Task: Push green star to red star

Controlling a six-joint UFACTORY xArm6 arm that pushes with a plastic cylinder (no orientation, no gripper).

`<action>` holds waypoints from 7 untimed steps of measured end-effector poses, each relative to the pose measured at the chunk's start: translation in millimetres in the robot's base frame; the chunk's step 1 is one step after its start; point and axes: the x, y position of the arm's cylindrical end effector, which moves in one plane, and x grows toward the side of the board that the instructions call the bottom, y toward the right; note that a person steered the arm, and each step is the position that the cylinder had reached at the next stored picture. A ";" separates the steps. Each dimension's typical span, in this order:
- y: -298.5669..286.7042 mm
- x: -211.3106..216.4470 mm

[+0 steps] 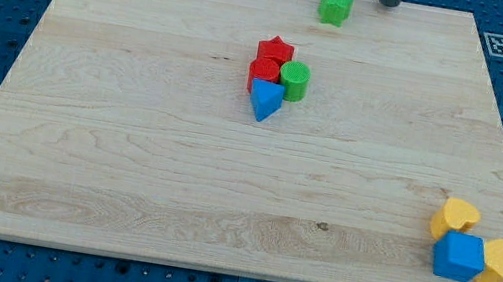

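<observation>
The green star [335,6] lies near the top edge of the wooden board, right of centre. The red star [275,52] sits lower and to the left, near the board's middle, at the top of a tight cluster. My tip [391,3] is at the view's top edge, just right of the green star with a small gap between them. Only the rod's lower end shows.
The cluster under the red star holds a red cylinder [262,72], a green cylinder [294,80] and a blue triangular block [264,101]. At the bottom right corner lie a yellow heart [455,217], a blue cube-like block [459,257] and a yellow hexagon-like block [499,263].
</observation>
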 end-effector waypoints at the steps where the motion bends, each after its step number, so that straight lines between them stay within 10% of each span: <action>1: -9.0 0.8; 7: -88.4 56.4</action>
